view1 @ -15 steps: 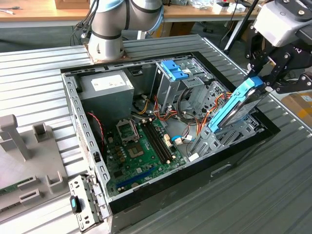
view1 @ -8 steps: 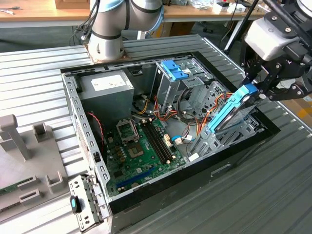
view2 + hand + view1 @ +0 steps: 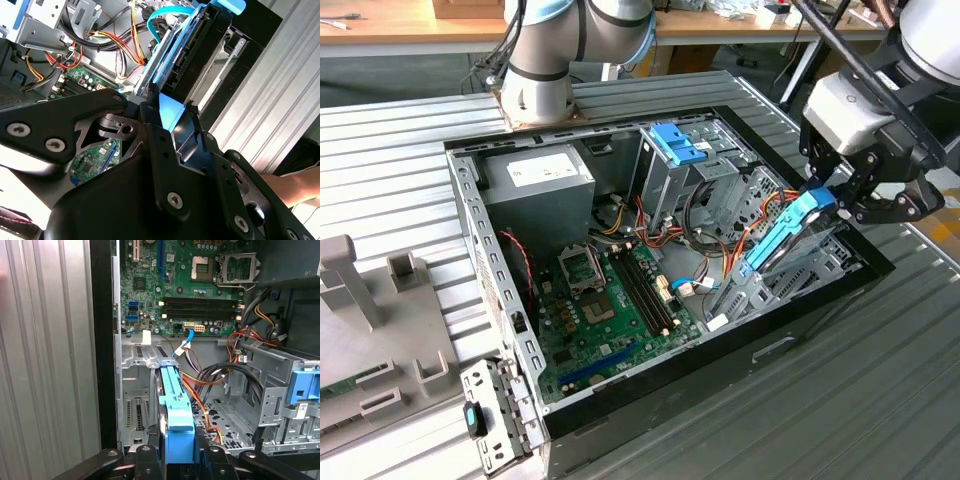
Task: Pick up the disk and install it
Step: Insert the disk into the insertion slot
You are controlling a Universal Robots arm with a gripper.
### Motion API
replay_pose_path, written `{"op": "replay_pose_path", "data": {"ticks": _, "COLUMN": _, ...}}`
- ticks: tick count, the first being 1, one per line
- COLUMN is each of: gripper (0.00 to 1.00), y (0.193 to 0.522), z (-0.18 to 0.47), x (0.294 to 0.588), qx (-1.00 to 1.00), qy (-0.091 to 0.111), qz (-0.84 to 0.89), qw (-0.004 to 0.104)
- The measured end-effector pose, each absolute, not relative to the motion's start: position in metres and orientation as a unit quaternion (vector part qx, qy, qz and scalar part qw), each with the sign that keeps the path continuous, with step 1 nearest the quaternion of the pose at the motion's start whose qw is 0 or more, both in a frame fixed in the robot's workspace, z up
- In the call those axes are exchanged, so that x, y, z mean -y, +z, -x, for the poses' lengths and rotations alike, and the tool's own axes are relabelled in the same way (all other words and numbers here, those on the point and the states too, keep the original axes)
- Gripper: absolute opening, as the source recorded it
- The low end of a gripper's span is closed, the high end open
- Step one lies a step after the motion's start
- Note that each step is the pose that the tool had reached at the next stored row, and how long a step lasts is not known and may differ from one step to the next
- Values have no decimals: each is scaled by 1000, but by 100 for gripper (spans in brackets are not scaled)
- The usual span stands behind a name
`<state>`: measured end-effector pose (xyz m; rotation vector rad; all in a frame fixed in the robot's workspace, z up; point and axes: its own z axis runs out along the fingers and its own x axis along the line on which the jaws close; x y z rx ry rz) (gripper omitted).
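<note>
A: Starting from the exterior view's left. What is sitting there?
B: A grey stand (image 3: 360,290) is resting on the ribbed metal surface (image 3: 400,150). A small metal bracket (image 3: 485,415) is lying just beside the open computer case (image 3: 470,210).

A: Inside the case?
B: The power supply box (image 3: 542,175) is sitting in the far corner, with the green motherboard (image 3: 610,305) lying flat near it. Further right, a tall metal cage (image 3: 655,190) is standing upright and carrying a blue latch (image 3: 677,143) on top. Red, yellow and orange cables (image 3: 720,235) are running between the cage and the drive bay (image 3: 750,295).

A: And the disk?
B: The disk (image 3: 782,238) is hanging tilted at the case's corner on the exterior view's right. Its lower end is reaching down into the drive bay and its upper end is sticking up above the case rim. In the first wrist view the disk (image 3: 172,400) is showing edge-on between the bay walls.

A: Tool?
B: The tool (image 3: 823,203) is clamping the disk's upper blue end. In both wrist views the black fingers (image 3: 151,456) (image 3: 165,150) are pressing on either side of the blue plastic.

A: Anything further right?
B: In the second wrist view a person's arm (image 3: 295,186) is showing beyond the case, over the ribbed surface.
</note>
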<state>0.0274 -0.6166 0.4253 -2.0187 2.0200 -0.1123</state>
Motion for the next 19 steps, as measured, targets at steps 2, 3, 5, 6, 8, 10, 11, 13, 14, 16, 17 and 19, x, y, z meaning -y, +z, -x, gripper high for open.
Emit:
{"op": "replay_pose_path", "data": {"ticks": 2, "gripper": 36, "y": 421, "z": -27, "x": 617, "qx": -700, "qy": -39, "qz": 699, "qw": 141}}
{"op": "replay_pose_path", "data": {"ticks": 3, "gripper": 36, "y": 418, "z": -27, "x": 617, "qx": -700, "qy": -39, "qz": 699, "qw": 141}}
{"op": "replay_pose_path", "data": {"ticks": 5, "gripper": 36, "y": 415, "z": -27, "x": 617, "qx": -700, "qy": -39, "qz": 699, "qw": 141}}
{"op": "replay_pose_path", "data": {"ticks": 6, "gripper": 36, "y": 410, "z": -27, "x": 617, "qx": -700, "qy": -39, "qz": 699, "qw": 141}}
{"op": "replay_pose_path", "data": {"ticks": 8, "gripper": 36, "y": 405, "z": -27, "x": 617, "qx": -700, "qy": -39, "qz": 699, "qw": 142}}
{"op": "replay_pose_path", "data": {"ticks": 10, "gripper": 36, "y": 400, "z": -27, "x": 617, "qx": -700, "qy": -39, "qz": 699, "qw": 141}}
{"op": "replay_pose_path", "data": {"ticks": 11, "gripper": 36, "y": 399, "z": -27, "x": 617, "qx": -700, "qy": -39, "qz": 699, "qw": 141}}
{"op": "replay_pose_path", "data": {"ticks": 13, "gripper": 36, "y": 397, "z": -27, "x": 617, "qx": -700, "qy": -39, "qz": 699, "qw": 141}}
{"op": "replay_pose_path", "data": {"ticks": 14, "gripper": 36, "y": 395, "z": -27, "x": 617, "qx": -700, "qy": -39, "qz": 699, "qw": 141}}
{"op": "replay_pose_path", "data": {"ticks": 16, "gripper": 36, "y": 391, "z": -27, "x": 617, "qx": -700, "qy": -39, "qz": 699, "qw": 141}}
{"op": "replay_pose_path", "data": {"ticks": 17, "gripper": 36, "y": 390, "z": -27, "x": 617, "qx": -700, "qy": -39, "qz": 699, "qw": 141}}
{"op": "replay_pose_path", "data": {"ticks": 19, "gripper": 36, "y": 387, "z": -27, "x": 617, "qx": -700, "qy": -39, "qz": 699, "qw": 141}}
